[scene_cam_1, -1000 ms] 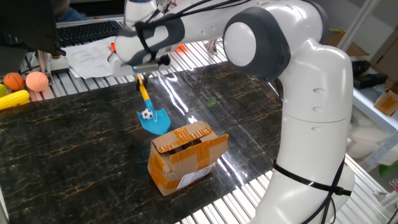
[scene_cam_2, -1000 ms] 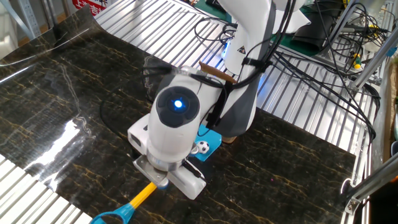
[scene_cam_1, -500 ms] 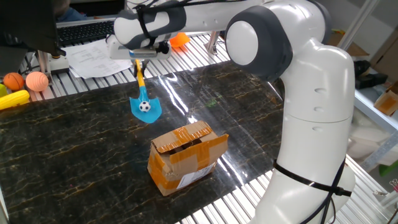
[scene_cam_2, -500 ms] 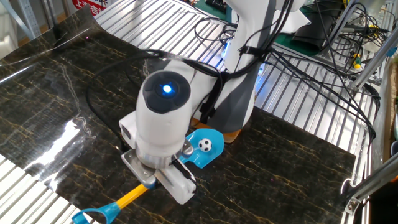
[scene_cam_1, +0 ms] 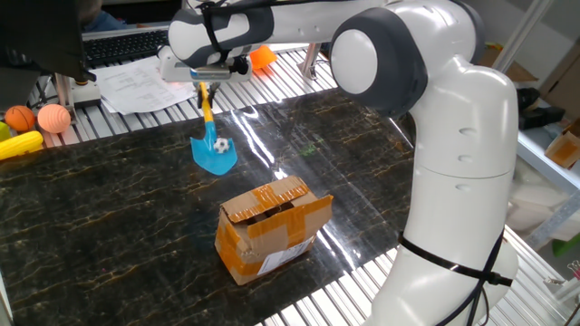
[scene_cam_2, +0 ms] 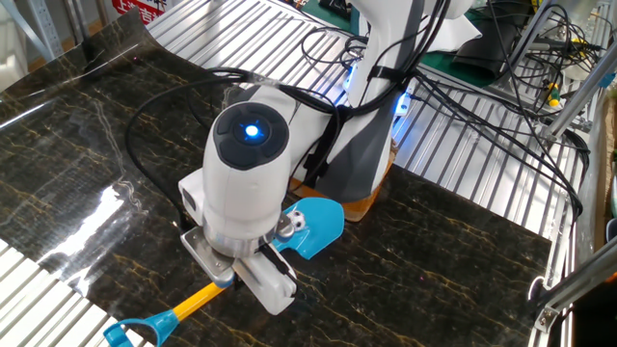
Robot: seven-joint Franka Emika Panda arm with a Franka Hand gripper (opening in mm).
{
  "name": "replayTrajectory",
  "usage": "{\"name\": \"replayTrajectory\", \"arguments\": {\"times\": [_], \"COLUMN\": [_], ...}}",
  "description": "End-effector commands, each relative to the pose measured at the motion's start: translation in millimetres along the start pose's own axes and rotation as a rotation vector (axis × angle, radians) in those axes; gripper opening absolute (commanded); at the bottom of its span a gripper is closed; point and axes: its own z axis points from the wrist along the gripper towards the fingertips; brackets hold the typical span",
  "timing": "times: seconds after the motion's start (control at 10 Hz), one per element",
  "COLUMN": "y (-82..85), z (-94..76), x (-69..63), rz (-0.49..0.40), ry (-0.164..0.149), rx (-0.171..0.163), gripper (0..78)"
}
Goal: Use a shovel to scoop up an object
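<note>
The robot's gripper (scene_cam_1: 207, 88) is closed on the yellow shaft of the shovel (scene_cam_1: 213, 145) and holds it up in the air, above the dark table (scene_cam_1: 109, 208). The blue blade hangs low and the light blue handle end sticks out on the other side of the gripper, as the other fixed view shows (scene_cam_2: 135, 331). The little ball (scene_cam_1: 220, 144), white with black patches, sits on the blue blade, up near where the blade meets the shaft. In the other fixed view the ball (scene_cam_2: 296, 221) is partly hidden by the robot's big white wrist, and the fingers there are too hidden to see well. A brown cardboard box (scene_cam_1: 270, 228) stands on the table, nearer to the camera and to the right of the shovel, and does not touch it. At the far left edge lie two orange balls (scene_cam_1: 38, 118) next to a yellow toy (scene_cam_1: 20, 145). Behind the arm, on the metal slats, some papers (scene_cam_1: 136, 83) lie flat and a small orange thing (scene_cam_1: 262, 59) peeks out. The shovel's blade throws a faint shadow on the table below it.
</note>
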Motion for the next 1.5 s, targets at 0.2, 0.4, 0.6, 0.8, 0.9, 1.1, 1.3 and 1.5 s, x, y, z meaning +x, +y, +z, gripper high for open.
{"name": "replayTrajectory", "arguments": {"times": [0.2,0.4,0.6,0.8,0.9,1.1,1.3,1.5], "y": [-5.8,-7.1,-7.8,-10.3,-11.3,-20.1,-23.1,-29.3], "z": [-7.2,-8.6,-8.5,-5.2,-3.6,8.4,12.3,19.5], "x": [2.8,4.5,4.7,5.5,6.1,13.6,19.6,21.9], "rz": [0.069,0.093,0.111,0.138,0.139,0.184,0.215,0.208], "ry": [-0.004,-0.002,0.000,0.012,0.012,0.006,-0.002,-0.012], "rx": [-0.008,-0.005,-0.003,-0.009,-0.012,-0.024,-0.022,-0.027], "gripper": [1.3,1.3,1.3,1.3,1.3,1.3,1.3,1.3]}}
